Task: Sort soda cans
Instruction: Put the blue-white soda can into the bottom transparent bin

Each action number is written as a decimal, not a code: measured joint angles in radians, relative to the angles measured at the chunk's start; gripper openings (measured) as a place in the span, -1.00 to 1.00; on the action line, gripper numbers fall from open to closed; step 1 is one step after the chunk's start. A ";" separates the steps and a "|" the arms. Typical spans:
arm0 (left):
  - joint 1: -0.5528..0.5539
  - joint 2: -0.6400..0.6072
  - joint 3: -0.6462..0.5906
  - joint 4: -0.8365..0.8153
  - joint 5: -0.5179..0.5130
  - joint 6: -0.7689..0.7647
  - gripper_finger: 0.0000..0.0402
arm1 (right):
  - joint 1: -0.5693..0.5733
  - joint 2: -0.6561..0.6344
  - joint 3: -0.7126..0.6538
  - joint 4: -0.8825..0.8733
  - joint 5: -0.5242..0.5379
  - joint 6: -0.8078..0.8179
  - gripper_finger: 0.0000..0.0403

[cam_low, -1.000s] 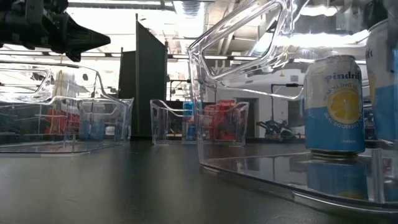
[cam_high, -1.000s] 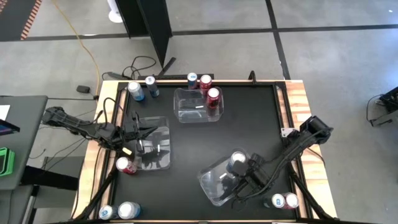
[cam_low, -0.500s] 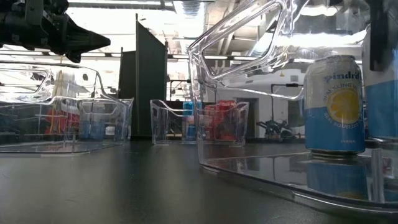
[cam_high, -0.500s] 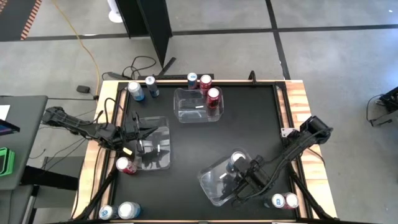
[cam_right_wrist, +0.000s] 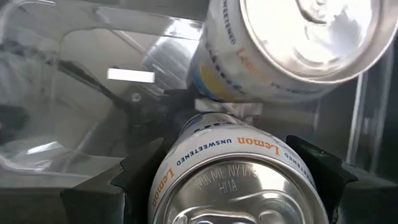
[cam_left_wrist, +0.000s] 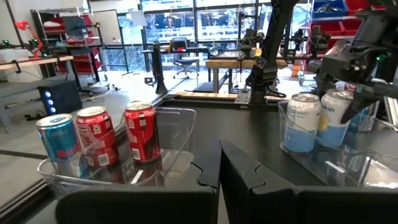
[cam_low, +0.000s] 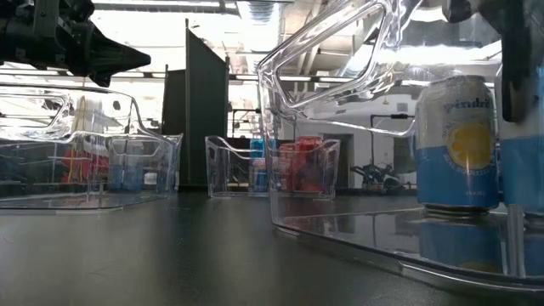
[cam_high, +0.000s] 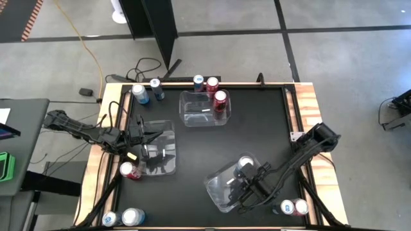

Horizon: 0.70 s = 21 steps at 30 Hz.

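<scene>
1. Black table point(cam_high: 257, 128): carries three clear plastic bins and twelve soda cans.
2. Near-right bin point(cam_high: 221, 186): holds two light-blue cans. Right gripper point(cam_high: 252, 186) is inside it, its fingers spread around a can point(cam_right_wrist: 239, 180) lettered "Lemon UNSWEETENED"; contact with the can cannot be confirmed. The second can point(cam_right_wrist: 280, 43) stands just beside it, touching.
3. Left bin point(cam_high: 160, 151): left gripper point(cam_high: 146, 136) hovers over it, fingers pressed together, holding nothing.
4. Far bin point(cam_high: 199, 110): contains one blue can and two red cans point(cam_high: 220, 98).
5. Far edge: two blue cans point(cam_high: 146, 92) at left.
6. Left edge: one red can point(cam_high: 129, 170).
7. Near-left corner: two cans point(cam_high: 122, 218).
8. Near-right corner: two cans point(cam_high: 293, 207).
</scene>
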<state>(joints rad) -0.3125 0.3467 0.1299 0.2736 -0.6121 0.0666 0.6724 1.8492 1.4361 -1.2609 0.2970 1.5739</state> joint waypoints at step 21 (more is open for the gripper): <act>0.000 0.000 0.000 0.005 0.000 -0.001 -1.00 | 0.003 0.004 0.010 -0.106 -0.003 -0.039 0.90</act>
<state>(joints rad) -0.3122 0.3466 0.1299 0.2783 -0.6120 0.0658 0.6751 1.8530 1.4461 -1.3672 0.2935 1.5353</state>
